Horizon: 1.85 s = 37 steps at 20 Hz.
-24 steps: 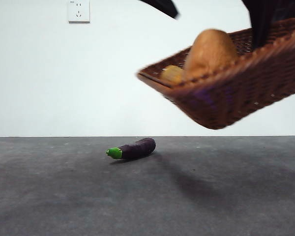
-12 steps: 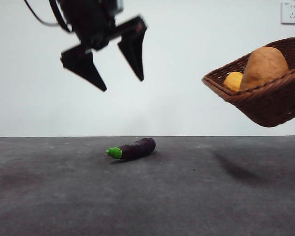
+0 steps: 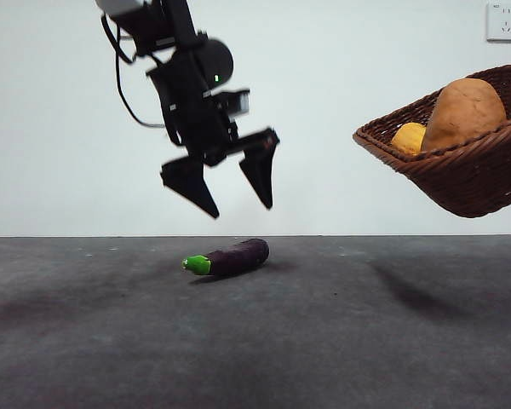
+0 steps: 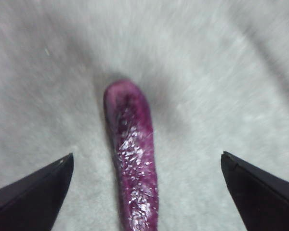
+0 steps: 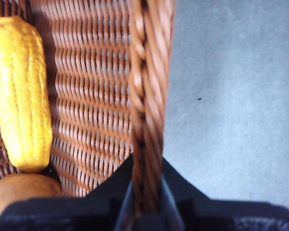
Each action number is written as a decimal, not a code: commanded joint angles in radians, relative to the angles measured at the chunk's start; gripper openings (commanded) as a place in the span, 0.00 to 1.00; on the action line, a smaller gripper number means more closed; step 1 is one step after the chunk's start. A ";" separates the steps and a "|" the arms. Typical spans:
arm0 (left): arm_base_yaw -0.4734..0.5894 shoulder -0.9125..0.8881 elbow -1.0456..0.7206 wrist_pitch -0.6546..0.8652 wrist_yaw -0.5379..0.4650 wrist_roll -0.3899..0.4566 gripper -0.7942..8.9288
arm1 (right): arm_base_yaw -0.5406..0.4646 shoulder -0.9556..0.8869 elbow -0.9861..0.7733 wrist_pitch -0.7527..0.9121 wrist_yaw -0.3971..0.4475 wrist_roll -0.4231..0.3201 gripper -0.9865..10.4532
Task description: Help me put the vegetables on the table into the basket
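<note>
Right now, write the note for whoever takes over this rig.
Left gripper: open, in the air just above the eggplant, jaws either side of it, not touching.
Right gripper: shut on the basket rim, holding it tilted in the air at the right.
Done: yellow vegetable and potato lie in the basket.
Left: eggplant lies on the table; grasp it and put it in the basket.

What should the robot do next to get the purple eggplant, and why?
Probably lower the left end effector straight down. It hangs open above the eggplant, which lies on the table between its jaws in the wrist view. The right end effector holds the basket up by its rim.
</note>
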 commanded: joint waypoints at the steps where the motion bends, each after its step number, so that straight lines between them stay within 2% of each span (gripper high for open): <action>1: 0.008 0.039 -0.002 -0.008 0.004 0.016 0.63 | 0.000 0.005 -0.006 -0.008 -0.012 -0.022 0.08; 4: 0.009 0.067 -0.002 -0.015 0.003 0.037 0.62 | 0.000 0.005 -0.007 -0.010 -0.018 -0.024 0.08; 6: 0.008 0.085 -0.002 -0.016 0.004 0.037 0.56 | 0.000 0.005 -0.007 -0.009 -0.018 -0.025 0.08; 18: 0.006 0.119 -0.002 -0.041 -0.050 0.037 0.56 | 0.000 0.005 -0.008 -0.010 -0.018 -0.029 0.08; 19: 0.006 0.119 -0.002 -0.040 -0.050 0.037 0.54 | 0.000 0.005 -0.008 -0.011 -0.018 -0.029 0.08; 21: 0.006 0.119 -0.002 -0.050 -0.050 0.037 0.44 | 0.000 0.005 -0.008 -0.012 -0.018 -0.029 0.08; 23: 0.006 0.120 -0.002 -0.050 -0.050 0.037 0.43 | 0.000 0.005 -0.008 -0.014 -0.018 -0.029 0.08; 24: 0.005 0.120 -0.002 -0.051 -0.050 0.037 0.39 | 0.000 0.005 -0.008 -0.014 -0.018 -0.029 0.08; 26: 0.004 0.120 -0.002 -0.056 -0.049 0.036 0.25 | 0.000 0.005 -0.008 -0.016 -0.018 -0.029 0.08; 29: 0.003 0.121 -0.002 -0.064 -0.049 0.037 0.19 | 0.000 0.005 -0.008 -0.029 -0.018 -0.029 0.08; 31: 0.002 0.121 -0.002 -0.063 -0.049 0.037 0.10 | 0.000 0.005 -0.008 -0.032 -0.018 -0.032 0.08; 34: 0.003 0.109 -0.002 -0.082 -0.033 0.013 0.10 | 0.000 0.005 -0.008 -0.031 -0.018 -0.031 0.08; 37: 0.024 0.055 -0.002 -0.095 0.104 -0.102 0.10 | 0.000 0.005 -0.009 -0.014 -0.018 -0.019 0.08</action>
